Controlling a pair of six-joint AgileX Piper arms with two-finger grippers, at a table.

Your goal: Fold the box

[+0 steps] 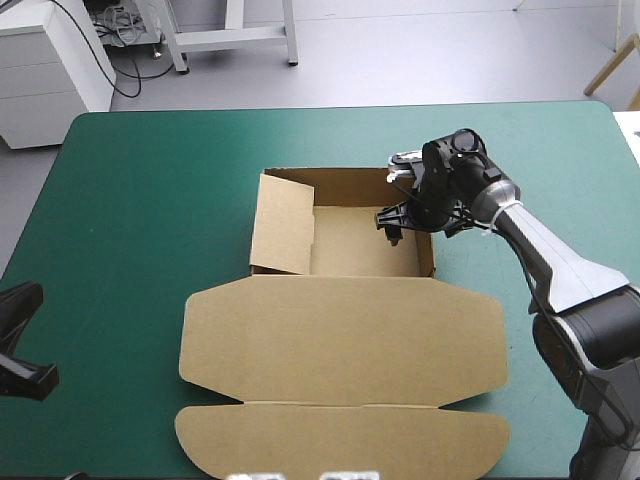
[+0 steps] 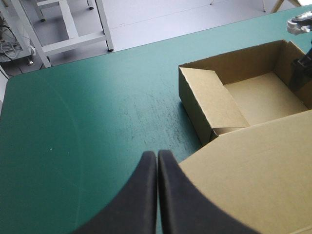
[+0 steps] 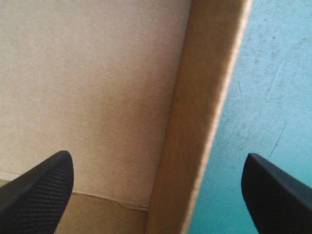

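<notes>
The brown box lies mid-table as an open tray with its wide lid flat toward the front edge. The tray's left wall flap leans inward over the floor. My right gripper is open and straddles the tray's right wall, one finger over the tray floor, the other over the teal-green cover. My left gripper is shut and empty, well left of the box, high over the table's left edge.
Bare teal-green cover surrounds the box on the left, back and right. The lid's front flap reaches almost to the table's front edge.
</notes>
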